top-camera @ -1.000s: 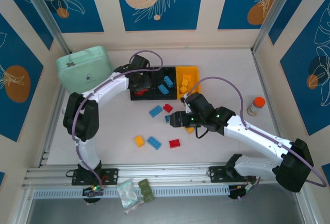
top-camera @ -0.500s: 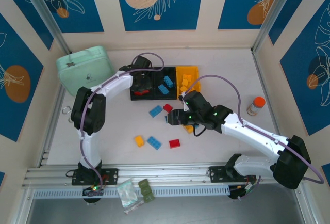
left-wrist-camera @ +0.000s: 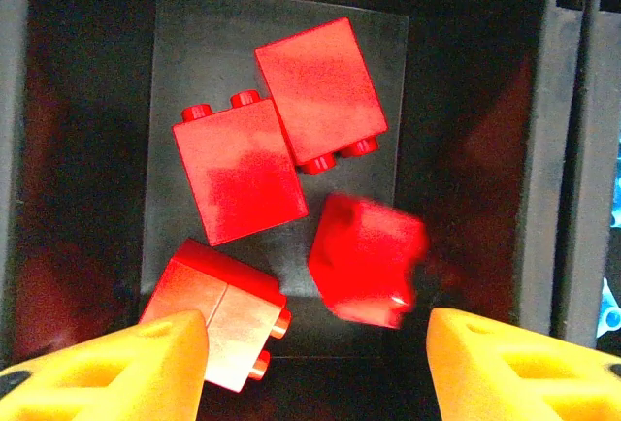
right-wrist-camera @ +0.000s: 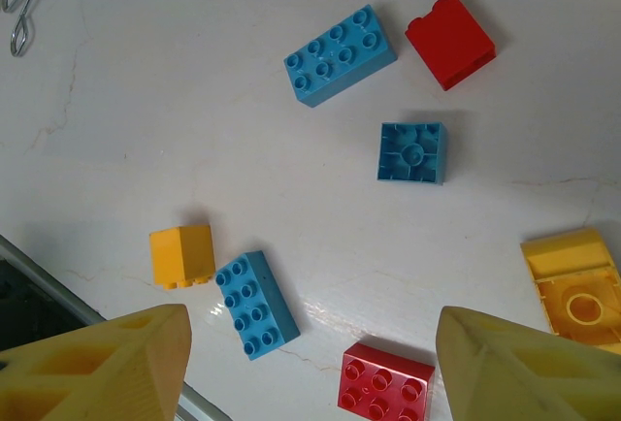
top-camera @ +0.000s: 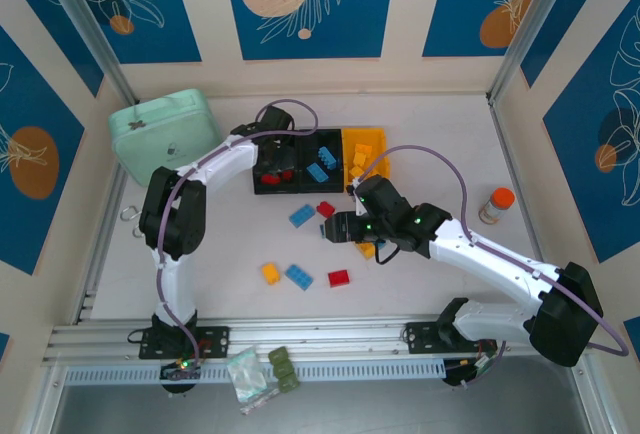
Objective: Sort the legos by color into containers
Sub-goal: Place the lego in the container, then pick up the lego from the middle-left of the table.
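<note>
**Red brick dropping into the left bin; right arm poised over the loose legos**

*Risks.* Under the left gripper, a blurred red brick is lying askew beside three settled red bricks on the floor of the left black bin. Judging by the blur, it is probably tumbling. It is risking a bounce off its neighbours toward the wall shared with the middle black bin, where blue bricks are sitting.

The right gripper is hanging over loose legos on the white table, near the bins. A square blue brick, lying studs down, is sitting near a loose red brick and a long blue brick. An off-centre descent is therefore risking a shoved neighbour or two colours pinched together. Both arms are also working close together, so any carry toward the yellow-orange bin is risking a brush against the left arm.

*Pose.* The left arm is reaching far across the table, elbow bent, with its wrist pointing down at a slant into the left bin. Its foam fingers are standing apart with nothing between them. The right arm is stretching from the near right corner toward the centre, wrist facing down. Its fingers are likewise spread and carrying nothing.
</note>
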### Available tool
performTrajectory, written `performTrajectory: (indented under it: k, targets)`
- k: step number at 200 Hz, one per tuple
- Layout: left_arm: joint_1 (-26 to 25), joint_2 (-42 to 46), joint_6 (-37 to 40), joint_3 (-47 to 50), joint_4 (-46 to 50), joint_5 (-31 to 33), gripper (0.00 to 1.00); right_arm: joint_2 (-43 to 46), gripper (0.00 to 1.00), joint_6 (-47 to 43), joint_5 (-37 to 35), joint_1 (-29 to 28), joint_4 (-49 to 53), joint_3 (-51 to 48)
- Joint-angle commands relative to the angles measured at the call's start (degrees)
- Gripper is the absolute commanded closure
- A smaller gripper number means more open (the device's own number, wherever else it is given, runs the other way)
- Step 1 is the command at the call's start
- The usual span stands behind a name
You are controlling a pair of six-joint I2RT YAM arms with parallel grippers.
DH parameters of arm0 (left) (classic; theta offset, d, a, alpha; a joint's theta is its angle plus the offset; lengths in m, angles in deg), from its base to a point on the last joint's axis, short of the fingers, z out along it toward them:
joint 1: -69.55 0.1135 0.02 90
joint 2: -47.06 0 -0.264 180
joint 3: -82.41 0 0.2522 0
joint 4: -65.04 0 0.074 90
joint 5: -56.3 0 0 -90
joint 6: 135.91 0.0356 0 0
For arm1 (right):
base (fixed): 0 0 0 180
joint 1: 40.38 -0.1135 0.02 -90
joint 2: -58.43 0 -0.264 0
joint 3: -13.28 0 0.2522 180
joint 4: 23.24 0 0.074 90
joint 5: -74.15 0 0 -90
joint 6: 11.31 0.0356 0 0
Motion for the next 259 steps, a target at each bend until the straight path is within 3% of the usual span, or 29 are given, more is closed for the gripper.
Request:
performTrajectory:
  k: [1,117,189,230,259]
  targets:
    - [0.4,3.1,-0.1,0.7,0.2,-1.1,0.41,0.1,0.32,0.0,-0.4,-0.6,-0.3,1.0]
    - [-2.9,26.7,2.1,23.0,1.9,-10.1,0.40,3.5,0.32,-2.0,0.0,-1.0,3.4,0.1]
    - [-10.0,40.1,-10.0,40.2,4.4,-10.0,0.36,6.8,0.31,-5.3,1.8,-3.5,4.4,-2.9]
    - [-16.7,43.7,-18.9,47.3,5.2,-8.9,0.33,8.3,0.31,-3.5,0.9,-5.2,4.9,-4.7]
    - [-18.7,43.8,-21.1,50.6,3.9,-9.1,0.31,8.6,0.31,-3.1,0.9,-5.3,5.3,-5.4]
